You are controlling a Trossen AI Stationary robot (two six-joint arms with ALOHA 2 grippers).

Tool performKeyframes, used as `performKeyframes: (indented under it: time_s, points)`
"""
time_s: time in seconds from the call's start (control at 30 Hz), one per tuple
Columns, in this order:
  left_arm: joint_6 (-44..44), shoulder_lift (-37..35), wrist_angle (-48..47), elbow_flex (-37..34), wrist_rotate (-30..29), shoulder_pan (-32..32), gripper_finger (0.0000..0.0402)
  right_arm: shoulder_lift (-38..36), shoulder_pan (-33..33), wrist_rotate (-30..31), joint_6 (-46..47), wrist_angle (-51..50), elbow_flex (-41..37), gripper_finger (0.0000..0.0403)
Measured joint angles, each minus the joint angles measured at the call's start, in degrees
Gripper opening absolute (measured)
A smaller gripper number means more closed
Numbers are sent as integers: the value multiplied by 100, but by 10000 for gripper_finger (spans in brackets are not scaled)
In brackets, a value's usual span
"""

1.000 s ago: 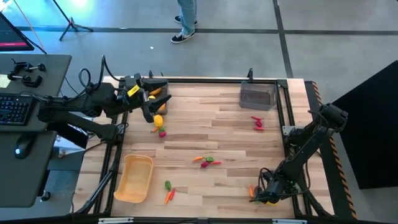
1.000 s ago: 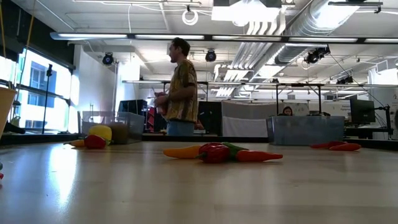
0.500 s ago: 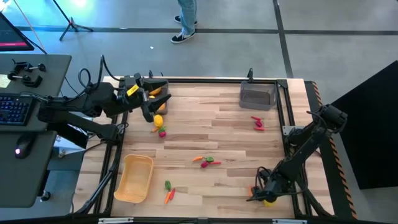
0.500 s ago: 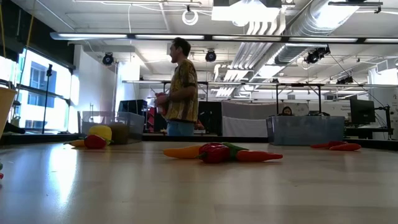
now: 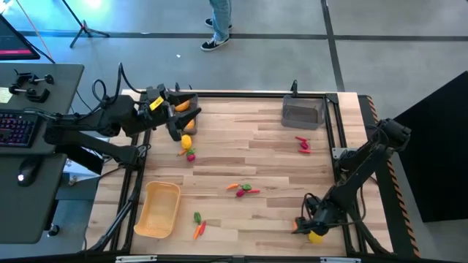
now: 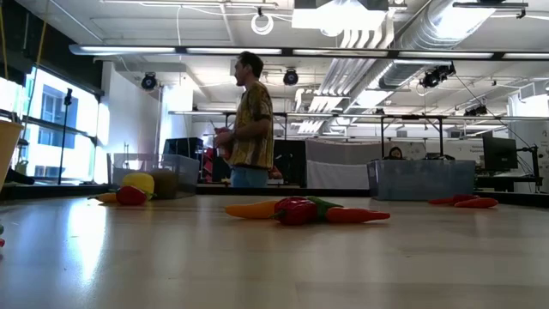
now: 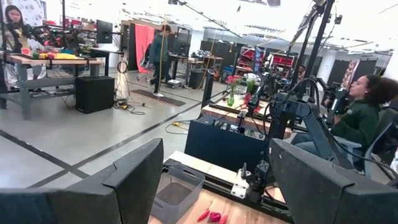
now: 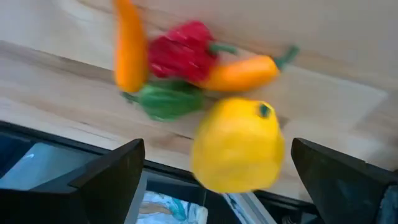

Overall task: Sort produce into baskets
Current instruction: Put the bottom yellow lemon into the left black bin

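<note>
Pale striped wooden table (image 5: 256, 157); tan-yellow oblong plastic tray (image 5: 158, 209) at seven o'clock; dark grey rectangular bin (image 5: 303, 113) at one (translucent-looking); bright yellow rounded toy fruit (image 8: 237, 144).

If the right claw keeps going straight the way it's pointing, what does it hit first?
Most likely the yellow fruit, which sits between the open right claw's fingers. The red, green and orange pieces seem to lie beyond it.

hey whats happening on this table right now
Two robot arms are sorting toy produce into bins. The right hand is down at the table's near right corner, open around a yellow fruit but not gripping it, with a few other pieces lying beside it. The left hand is open and empty beside the far left grey bin, which has some produce in it. The tan tray and the other grey bin look empty.
</note>
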Motion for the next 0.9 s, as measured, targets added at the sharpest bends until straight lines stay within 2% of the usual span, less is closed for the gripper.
performKeyframes:
  time_s: [0.17,0.6,0.73,0.9]
  points:
    - [0,-1,-2,0,31,71,278,96,273,-40,243,32,0,397]
    - [-55,-2,-2,0,37,87,278,521,50,-490,57,333,0,391]
    - [-57,-1,0,0,26,87,278,549,0,-488,-2,334,0,362]
    - [-57,0,0,0,21,87,278,537,-2,-470,-46,326,0,284]
